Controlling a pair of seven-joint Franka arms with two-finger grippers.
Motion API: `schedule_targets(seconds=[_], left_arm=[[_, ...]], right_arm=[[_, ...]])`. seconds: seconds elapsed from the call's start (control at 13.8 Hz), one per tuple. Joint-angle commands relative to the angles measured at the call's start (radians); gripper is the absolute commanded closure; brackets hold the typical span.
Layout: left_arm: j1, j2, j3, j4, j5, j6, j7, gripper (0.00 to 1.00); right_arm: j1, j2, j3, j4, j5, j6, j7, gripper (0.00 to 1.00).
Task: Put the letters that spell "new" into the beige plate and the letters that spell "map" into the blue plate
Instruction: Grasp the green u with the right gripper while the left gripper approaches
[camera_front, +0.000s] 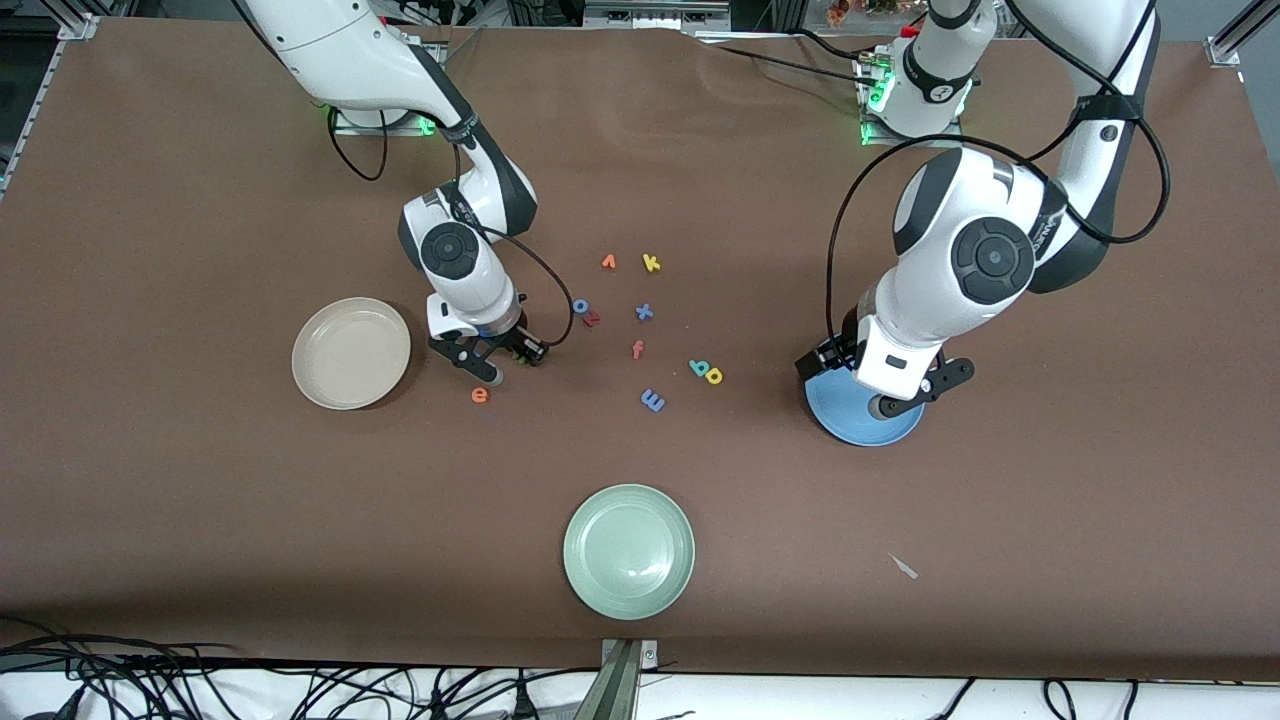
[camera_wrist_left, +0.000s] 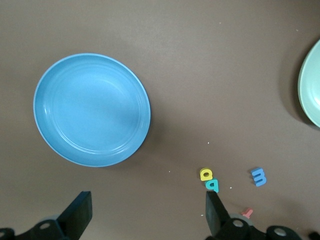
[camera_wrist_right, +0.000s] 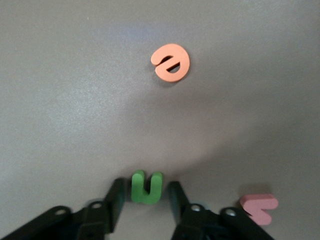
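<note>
The green n (camera_wrist_right: 146, 186) lies on the table between the fingers of my right gripper (camera_wrist_right: 146, 199), which stand close on either side of it with thin gaps. That gripper (camera_front: 508, 358) is low between the beige plate (camera_front: 312, 352) and the letter cluster. The orange e (camera_front: 480, 395) (camera_wrist_right: 171, 62) lies just nearer the front camera. A pink letter (camera_wrist_right: 259, 207) beside the gripper is cut off; I cannot tell which it is. My left gripper (camera_front: 862, 388) (camera_wrist_left: 147, 215) hangs open and empty over the blue plate (camera_front: 845, 418) (camera_wrist_left: 60, 140). The blue m (camera_front: 652, 401) (camera_wrist_left: 258, 176), yellow a (camera_front: 713, 376) (camera_wrist_left: 206, 174) and teal p (camera_front: 698, 368) (camera_wrist_left: 212, 185) lie on the table.
A pale green plate (camera_front: 590, 550) sits near the front edge. Other loose letters lie mid-table: an orange v (camera_front: 608, 262), yellow k (camera_front: 651, 263), blue x (camera_front: 644, 312), red z (camera_front: 592, 319) and orange f (camera_front: 637, 349). A white scrap (camera_front: 903, 566) lies toward the left arm's end.
</note>
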Motion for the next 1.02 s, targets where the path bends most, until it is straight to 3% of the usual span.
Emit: schedule_targets(seconds=[0.0, 0.44, 0.95], left_arm=[[-0.003, 0.045, 0.005, 0.009, -0.028, 0.054, -0.066, 0.0], [-0.034, 0.118, 0.003, 0.007, -0.028, 0.143, -0.278, 0.0], [-0.143, 0.215, 0.003, 0.023, -0.016, 0.281, -0.586, 0.0]], right_arm=[[-0.006, 0.013, 0.005, 0.005, 0.011, 0.021, -0.007, 0.62], [-0.006, 0.013, 0.005, 0.01, 0.011, 0.021, 0.0, 0.78], [-0.003, -0.004, 0.004, 0.046, 0.011, -0.048, -0.007, 0.87]])
